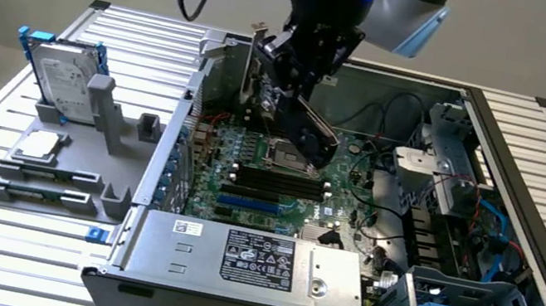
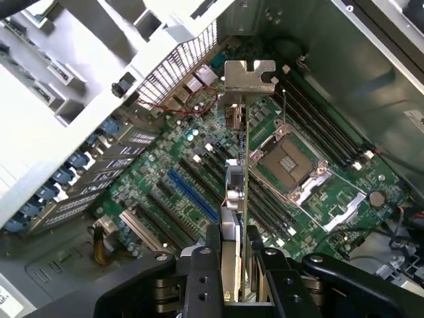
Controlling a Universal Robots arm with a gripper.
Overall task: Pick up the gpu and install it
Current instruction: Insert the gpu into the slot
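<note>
The gpu [image 1: 267,76] hangs edge-down inside the open computer case [image 1: 500,142], above the motherboard [image 1: 280,179]. My gripper [image 1: 304,62] is shut on it from above. In the wrist view the gpu [image 2: 240,179] shows edge-on, a thin card with a green board edge and its silver end bracket [image 2: 248,83] at the far end. It runs out from between my fingers [image 2: 205,278], and the gripper [image 2: 236,281] clamps its near end. Below the card lie the long black slots and the blue slot [image 2: 192,195]; it hovers clear of them, beside the open processor socket [image 2: 288,159].
A silver hard drive [image 1: 67,79] in a blue frame stands on the grey fixture [image 1: 54,186] at the exterior view's left, with a small square processor chip [image 1: 38,145] beside it. The power supply [image 1: 254,259], drive cage [image 1: 452,159] and loose cables [image 1: 395,225] crowd the case.
</note>
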